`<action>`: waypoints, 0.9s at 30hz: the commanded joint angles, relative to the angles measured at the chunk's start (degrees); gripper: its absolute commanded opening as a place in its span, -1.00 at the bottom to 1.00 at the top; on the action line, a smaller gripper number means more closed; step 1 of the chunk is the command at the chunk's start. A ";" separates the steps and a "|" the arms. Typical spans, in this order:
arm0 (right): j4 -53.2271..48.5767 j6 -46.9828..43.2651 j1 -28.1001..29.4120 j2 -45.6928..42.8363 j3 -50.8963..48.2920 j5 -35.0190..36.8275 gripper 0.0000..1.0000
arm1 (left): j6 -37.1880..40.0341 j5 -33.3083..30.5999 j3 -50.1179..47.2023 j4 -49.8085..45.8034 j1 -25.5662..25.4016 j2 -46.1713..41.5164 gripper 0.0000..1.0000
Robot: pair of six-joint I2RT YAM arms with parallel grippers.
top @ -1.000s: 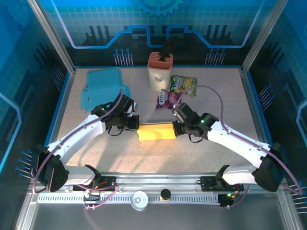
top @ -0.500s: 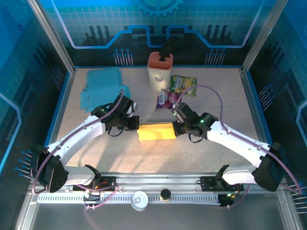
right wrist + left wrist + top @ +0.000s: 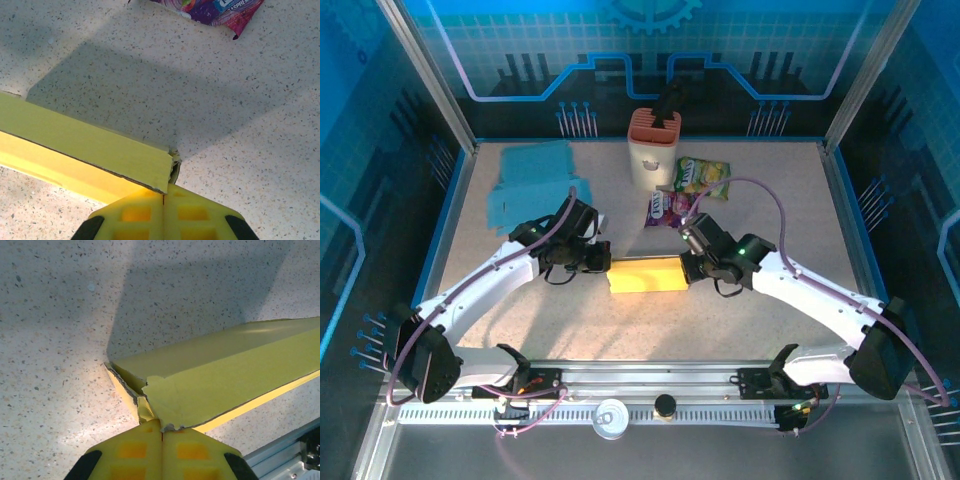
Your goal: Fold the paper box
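The paper box [image 3: 645, 276] is held partly folded above the middle of the desk [image 3: 770, 200], spanning the gap between the two arms. The left claw [image 3: 603, 264] is pinching its left end and the right claw [image 3: 686, 268] its right end, fingers pressed together on thin card. It is looking light, stiff across the panels yet easily creased or torn, so gripping the end flaps near the fold lines is seeming safest. The left wrist view is revealing a ragged, frayed corner that the overhead view is blurring; the right wrist view is showing a cleaner corner and a purple snack packet [image 3: 210, 7] farther off
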 commanded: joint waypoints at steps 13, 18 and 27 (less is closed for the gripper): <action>1.62 -1.84 -1.71 0.19 2.56 -6.05 -1.00 | -2.30 12.17 0.25 3.04 1.87 -1.53 -1.00; 1.80 -2.19 -2.15 0.32 2.52 -6.65 -1.00 | -2.39 14.87 -0.75 4.25 2.77 -1.49 -1.00; 1.76 -2.13 -2.26 0.33 2.37 -6.75 -1.00 | -1.55 14.79 -2.31 4.18 3.54 -1.53 -1.00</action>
